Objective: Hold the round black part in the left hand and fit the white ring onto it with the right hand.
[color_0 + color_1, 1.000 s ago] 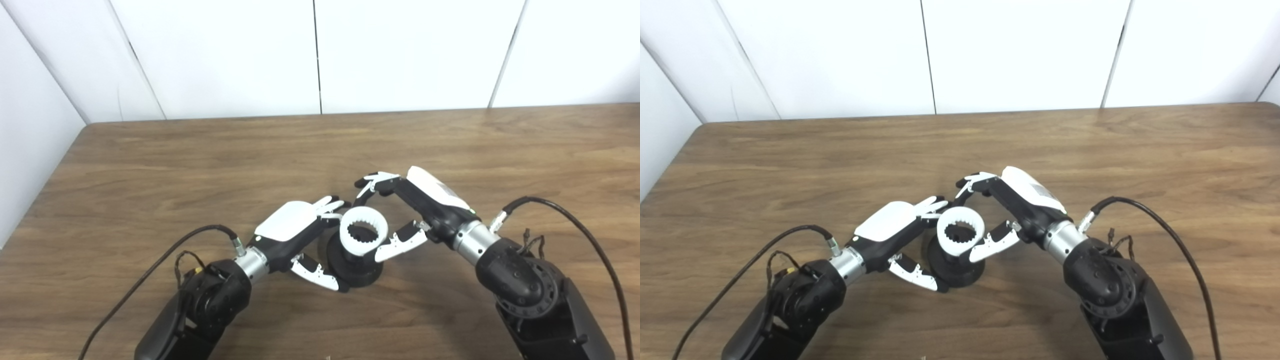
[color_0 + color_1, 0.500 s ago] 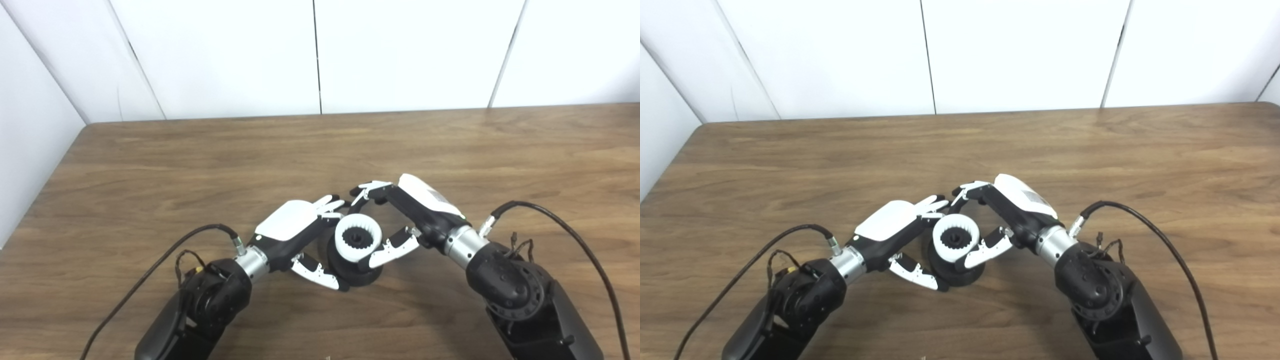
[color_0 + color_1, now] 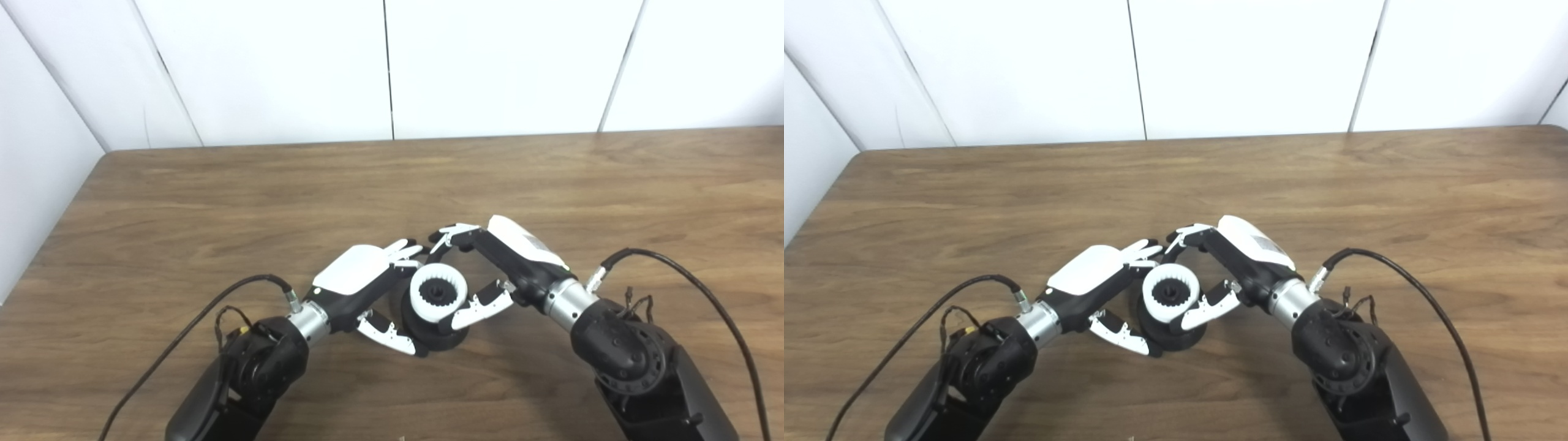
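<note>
The round black part (image 3: 432,321) stands on the wooden table (image 3: 245,196), near its front edge and at mid-width. My left hand (image 3: 361,285) grips it from the left: the thumb lies against the lower front of the base, and the fingers (image 3: 405,250) curl round behind.

The white ring (image 3: 438,293), toothed on its inner face, sits on top of the black part, with a dark hub visible through its centre. Whether it is fully seated I cannot tell.

My right hand (image 3: 499,260) is closed on the ring from the right: the thumb presses the ring's near right side, and the fingers (image 3: 450,233) arch over its far edge, close to the left hand's fingertips.

Dark cables run from both wrists across the table.
</note>
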You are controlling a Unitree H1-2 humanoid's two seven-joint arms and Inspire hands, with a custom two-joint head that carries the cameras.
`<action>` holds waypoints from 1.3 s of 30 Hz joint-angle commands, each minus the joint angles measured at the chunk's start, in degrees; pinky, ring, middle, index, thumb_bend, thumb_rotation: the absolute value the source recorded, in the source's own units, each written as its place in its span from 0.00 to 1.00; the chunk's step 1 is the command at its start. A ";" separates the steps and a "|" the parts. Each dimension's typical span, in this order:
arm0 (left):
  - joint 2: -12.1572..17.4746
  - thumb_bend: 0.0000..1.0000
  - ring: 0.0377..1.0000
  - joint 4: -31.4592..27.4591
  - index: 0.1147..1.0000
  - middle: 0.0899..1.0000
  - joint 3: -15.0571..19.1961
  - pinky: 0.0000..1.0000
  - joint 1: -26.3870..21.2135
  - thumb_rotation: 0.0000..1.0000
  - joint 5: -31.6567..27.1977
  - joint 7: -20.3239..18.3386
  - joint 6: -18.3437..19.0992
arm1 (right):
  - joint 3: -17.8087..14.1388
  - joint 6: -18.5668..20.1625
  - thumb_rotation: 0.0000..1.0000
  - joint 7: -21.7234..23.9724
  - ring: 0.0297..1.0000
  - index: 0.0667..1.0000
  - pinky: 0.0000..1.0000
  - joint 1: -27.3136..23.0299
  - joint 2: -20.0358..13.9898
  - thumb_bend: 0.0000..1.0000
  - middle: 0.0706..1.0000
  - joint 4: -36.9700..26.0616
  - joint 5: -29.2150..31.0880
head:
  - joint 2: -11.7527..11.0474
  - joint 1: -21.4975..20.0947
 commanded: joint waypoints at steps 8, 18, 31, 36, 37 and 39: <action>0.29 0.81 1.00 -1.57 0.68 0.96 -0.55 0.88 -0.32 0.40 -0.04 -1.98 1.18 | -0.16 -2.85 0.16 -1.21 0.91 0.45 0.80 -0.25 -0.34 0.52 0.82 -0.51 -0.08 | 0.42 0.07; -0.11 0.80 1.00 -1.55 0.66 0.96 -0.30 0.89 -0.05 0.41 -0.27 -1.52 1.49 | -0.26 -6.75 0.31 -2.61 0.89 0.64 0.77 2.11 -0.73 0.85 0.82 1.64 1.04 | 0.37 -0.13; -0.79 0.80 1.00 -0.23 0.66 0.96 -0.40 0.88 -0.53 0.40 -0.05 -0.63 1.18 | -1.33 -7.06 0.37 -2.18 0.90 0.72 0.79 1.67 -1.08 0.92 0.84 2.27 2.01 | -0.18 -0.29; -0.81 0.81 1.00 -0.53 0.67 0.96 -0.33 0.88 -0.46 0.40 -0.03 -0.63 1.34 | -1.46 -7.32 0.37 -2.22 0.90 0.71 0.80 1.49 -1.24 0.92 0.84 2.47 2.03 | -0.32 -0.08; -0.81 0.82 1.00 -0.60 0.67 0.96 -0.30 0.89 -0.41 0.40 0.03 -0.64 1.45 | -1.49 -7.32 0.36 -2.24 0.90 0.71 0.80 1.46 -1.24 0.92 0.84 2.48 2.06 | -0.34 0.01; -0.77 0.84 1.00 -0.76 0.69 0.96 -0.26 0.89 -0.34 0.41 0.12 -0.65 1.58 | -1.53 -7.49 0.36 -2.38 0.90 0.71 0.80 1.45 -1.25 0.91 0.84 2.54 2.15 | -0.34 0.01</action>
